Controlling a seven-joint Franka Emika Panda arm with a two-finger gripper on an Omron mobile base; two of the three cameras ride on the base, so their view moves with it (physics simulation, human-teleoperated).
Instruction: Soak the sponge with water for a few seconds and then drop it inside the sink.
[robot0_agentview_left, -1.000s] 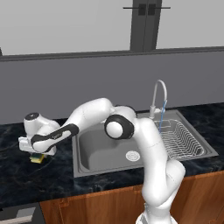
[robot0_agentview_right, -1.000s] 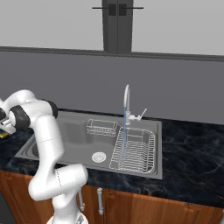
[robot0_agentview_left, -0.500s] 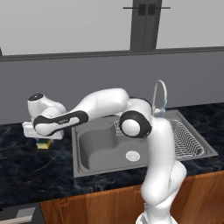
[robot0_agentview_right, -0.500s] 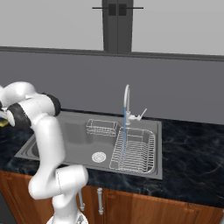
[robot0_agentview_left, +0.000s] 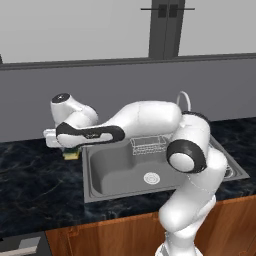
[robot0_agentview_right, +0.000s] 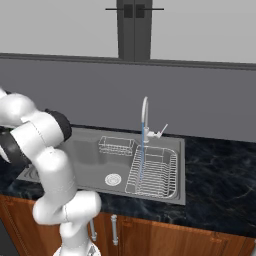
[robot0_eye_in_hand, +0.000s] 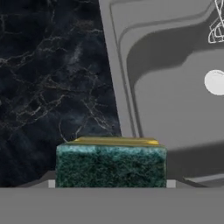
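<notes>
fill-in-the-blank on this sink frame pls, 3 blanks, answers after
The sponge has a yellow body and a dark ____ scrub top.
Water runs from the faucet onto the wire ____.
The sponge is held above the sink's ____ edge, by the black counter.

Answers: green; rack; left

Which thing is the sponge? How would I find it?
Find the big grey sink in the dark marble counter, then look at its left edge, where the white arm ends. The sponge is the small block there: yellow body, dark green top.
</notes>
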